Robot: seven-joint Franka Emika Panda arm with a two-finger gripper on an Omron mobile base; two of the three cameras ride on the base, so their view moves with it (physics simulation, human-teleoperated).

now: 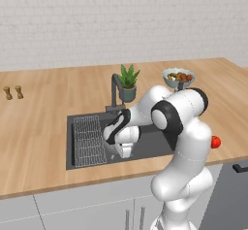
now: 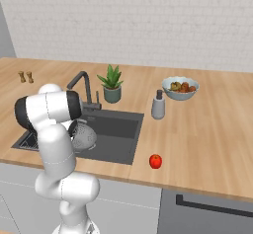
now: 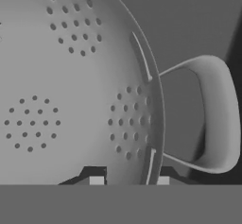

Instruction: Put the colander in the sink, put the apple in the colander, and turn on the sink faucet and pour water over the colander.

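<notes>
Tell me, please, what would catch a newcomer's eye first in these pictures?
The white arm bends low into the dark sink, its gripper shut on the rim of the silver colander, whose dotted holes and loop handle loom large in the hand view. Next comes the small red apple, alone on the wooden counter near its front edge, to the right of the sink.

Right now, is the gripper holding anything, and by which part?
Yes: the silver-grey perforated metal colander, held by its rim beside one loop handle, jaws shut across the wall.
</notes>
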